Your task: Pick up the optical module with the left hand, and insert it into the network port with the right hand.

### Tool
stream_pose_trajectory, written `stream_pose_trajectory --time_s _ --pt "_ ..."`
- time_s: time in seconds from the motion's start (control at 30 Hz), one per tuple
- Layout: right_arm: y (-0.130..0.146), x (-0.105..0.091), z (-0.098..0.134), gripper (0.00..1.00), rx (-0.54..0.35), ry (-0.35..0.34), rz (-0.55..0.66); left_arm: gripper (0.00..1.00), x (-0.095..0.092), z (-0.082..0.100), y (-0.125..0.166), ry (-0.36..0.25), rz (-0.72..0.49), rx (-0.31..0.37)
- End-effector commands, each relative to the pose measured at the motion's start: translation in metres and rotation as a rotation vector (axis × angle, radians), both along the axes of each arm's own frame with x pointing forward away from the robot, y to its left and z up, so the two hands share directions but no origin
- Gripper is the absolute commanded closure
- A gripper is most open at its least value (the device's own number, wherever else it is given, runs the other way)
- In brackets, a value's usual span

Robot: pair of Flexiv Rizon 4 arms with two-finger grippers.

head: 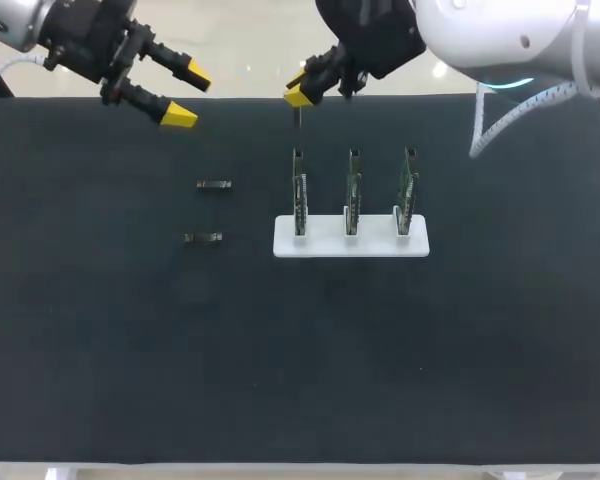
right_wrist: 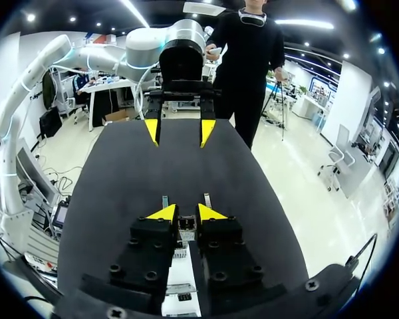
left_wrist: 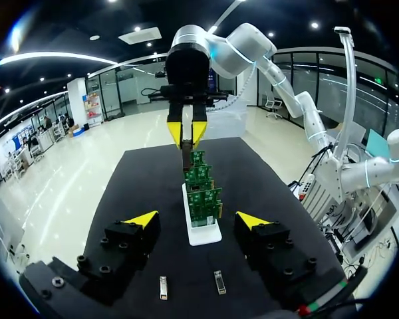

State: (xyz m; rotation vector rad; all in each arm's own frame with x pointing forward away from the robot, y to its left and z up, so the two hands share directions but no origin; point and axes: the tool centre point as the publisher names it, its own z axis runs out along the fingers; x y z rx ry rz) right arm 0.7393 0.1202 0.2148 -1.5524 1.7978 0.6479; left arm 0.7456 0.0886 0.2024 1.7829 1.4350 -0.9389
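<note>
Two optical modules [head: 213,185] flat on the tabletop [head: 100,350] left of centre, well apart from the left end effector [head: 188,95], fingers spread, up over the far edge toward its left corner. Third module [head: 297,115] clamped in the right end effector [head: 300,92] at the far edge's middle, just above the leftmost board [head: 299,190] of the white stand [head: 350,243]. Broad dark tabletop from stand to front edge.

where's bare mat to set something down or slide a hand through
Widest free patch: the near half of the mat, in front of the white holder and the two loose modules. Also free: right of the holder, left of the modules. Crowded: the far edge under the left hand and right hand, and between the boards.
</note>
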Motion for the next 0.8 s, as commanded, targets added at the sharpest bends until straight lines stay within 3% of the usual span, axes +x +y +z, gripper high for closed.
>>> stream_pose_trajectory --time_s 0.03,0.8 --pt "0.003 0.005 -0.006 1.0 0.009 0.003 0.016 0.0 0.001 0.001 0.0 0.002 -0.002 0.004" --pt "0.005 -0.009 -0.025 1.0 0.09 -0.016 0.096 0.0 0.001 0.001 0.0 0.002 -0.002 0.004"
